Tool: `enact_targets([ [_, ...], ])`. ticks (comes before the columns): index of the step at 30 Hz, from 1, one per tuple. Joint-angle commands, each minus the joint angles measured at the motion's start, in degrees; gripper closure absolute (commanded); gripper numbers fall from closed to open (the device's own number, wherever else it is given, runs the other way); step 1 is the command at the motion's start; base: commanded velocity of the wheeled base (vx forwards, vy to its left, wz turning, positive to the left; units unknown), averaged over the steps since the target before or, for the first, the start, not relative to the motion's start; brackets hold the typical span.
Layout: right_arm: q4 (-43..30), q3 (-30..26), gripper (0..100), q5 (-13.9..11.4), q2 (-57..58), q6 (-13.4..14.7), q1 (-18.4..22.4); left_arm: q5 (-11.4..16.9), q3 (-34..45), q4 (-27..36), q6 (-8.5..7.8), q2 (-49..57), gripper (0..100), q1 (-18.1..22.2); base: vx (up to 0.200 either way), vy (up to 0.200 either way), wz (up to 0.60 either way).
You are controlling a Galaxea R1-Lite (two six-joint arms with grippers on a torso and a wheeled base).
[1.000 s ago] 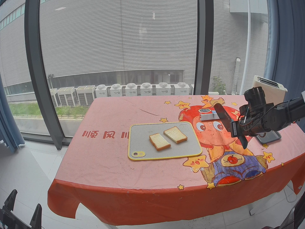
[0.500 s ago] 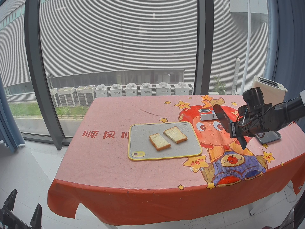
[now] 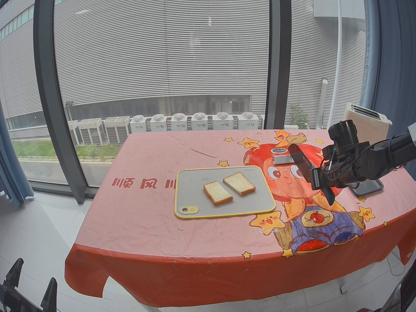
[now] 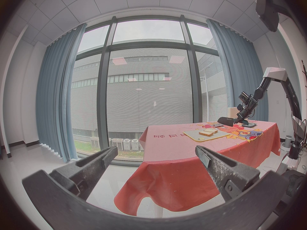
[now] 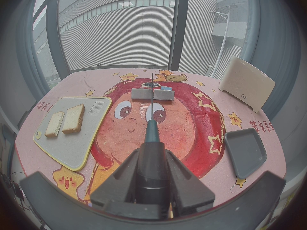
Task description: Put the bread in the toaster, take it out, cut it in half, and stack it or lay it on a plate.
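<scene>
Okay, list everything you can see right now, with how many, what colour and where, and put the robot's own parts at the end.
bread halves: two, toasted tan, side by side on the cutting board
cutting board: one, grey with yellow rim, middle of the table
knife: one, dark blade, held above the table right of the board
knife rest: one, grey, on the table beyond the blade
toaster: one, cream, far right corner of the table
plate: one, dark grey, square, near right side
tablecloth: one, pink with red border and cartoon print, covering the table
left gripper: open, low, off the table's left
right gripper: shut on the knife handle
</scene>
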State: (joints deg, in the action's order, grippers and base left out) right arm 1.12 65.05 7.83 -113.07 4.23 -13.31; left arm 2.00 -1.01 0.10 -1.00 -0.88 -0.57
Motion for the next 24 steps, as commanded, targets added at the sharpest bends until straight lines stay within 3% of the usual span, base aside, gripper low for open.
enact_targets([
  [1,0.0,0.0,100,0.0,0.0,0.0,0.0,0.0,0.9,0.0,0.03,0.9,0,0.0,0.000,0.000,0.00],
  [24,0.1,-0.4,100,0.2,-0.5,-0.1,0.0,0.0,0.9,0.0,-0.06,0.9,0,0.0,0.000,0.000,0.00],
])
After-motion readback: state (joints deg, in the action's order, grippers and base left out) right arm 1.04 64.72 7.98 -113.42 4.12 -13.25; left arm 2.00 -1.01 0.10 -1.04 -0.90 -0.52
